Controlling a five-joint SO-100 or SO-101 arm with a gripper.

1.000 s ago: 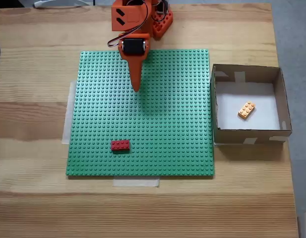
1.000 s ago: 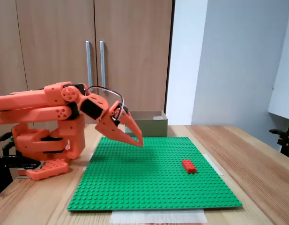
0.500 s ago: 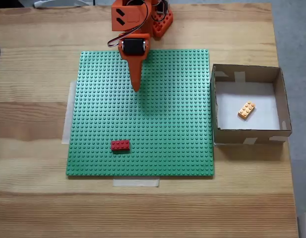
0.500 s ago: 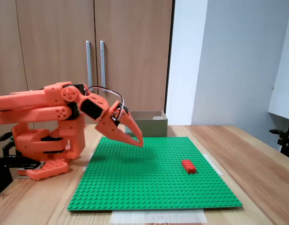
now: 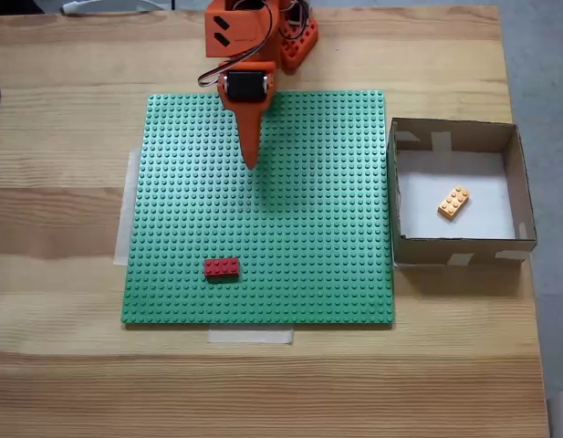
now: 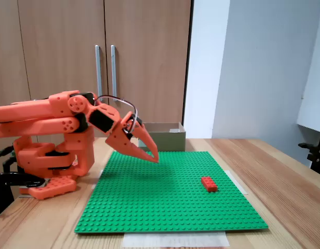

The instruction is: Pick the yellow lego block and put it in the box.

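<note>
Task stage, as judged from both fixed views: the small yellow-orange studded lego brick (image 5: 453,203) is lying on the white floor of the square brown cardboard box (image 5: 404,245), at about the 3 o'clock side of the green studded baseplate (image 5: 308,228), so the placing appears done and little seems left beyond parking the arm. The orange two-finger gripper (image 5: 252,164) (image 6: 154,157) is hanging over the baseplate's 12 o'clock half, its fingers drawn together to a point and gripping nothing. A small red lego brick (image 5: 221,267) (image 6: 209,183) is sitting near the baseplate's 7 o'clock corner, well apart from the gripper. In the side-on fixed view the box (image 6: 167,136) is showing its walls alone; its contents are hidden there.
</note>
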